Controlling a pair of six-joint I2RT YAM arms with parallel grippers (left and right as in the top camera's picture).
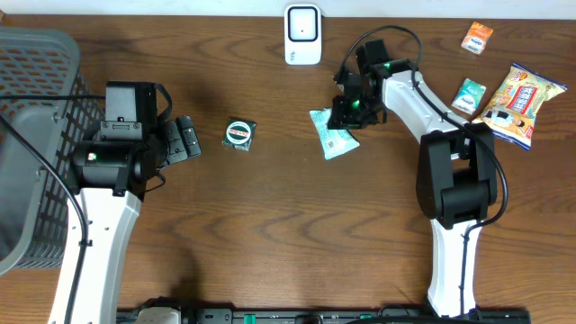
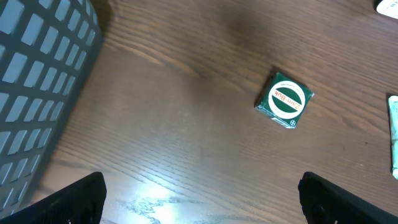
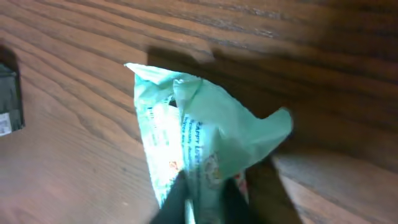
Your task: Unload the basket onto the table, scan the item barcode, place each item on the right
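Far to the left of the white scanner (image 1: 302,34), at the edge of the wooden table (image 1: 288,234), stands the grey basket (image 1: 36,135). The left gripper (image 1: 184,139) sits just beside it on the scanner's side. Its jaws are spread wide and hold nothing; in the left wrist view its dark fingers (image 2: 74,198) show only at the two lower corners. Nearer the scanner, still to its left and below it in the overhead view, a small green box (image 1: 239,135) with a round white label lies on the wood, apart from that gripper. Just right of the scanner and below it is the pale green packet (image 1: 335,139), the item for scanning. The right gripper (image 1: 346,112) is pinched closed on the packet's upper end, and the right wrist view shows the crumpled wrapper between the fingers (image 3: 173,210). Whether the packet is clear of the table cannot be told. Well to the right of the scanner lie an orange packet (image 1: 478,38), a teal pack (image 1: 468,94) and a snack bag (image 1: 520,103).
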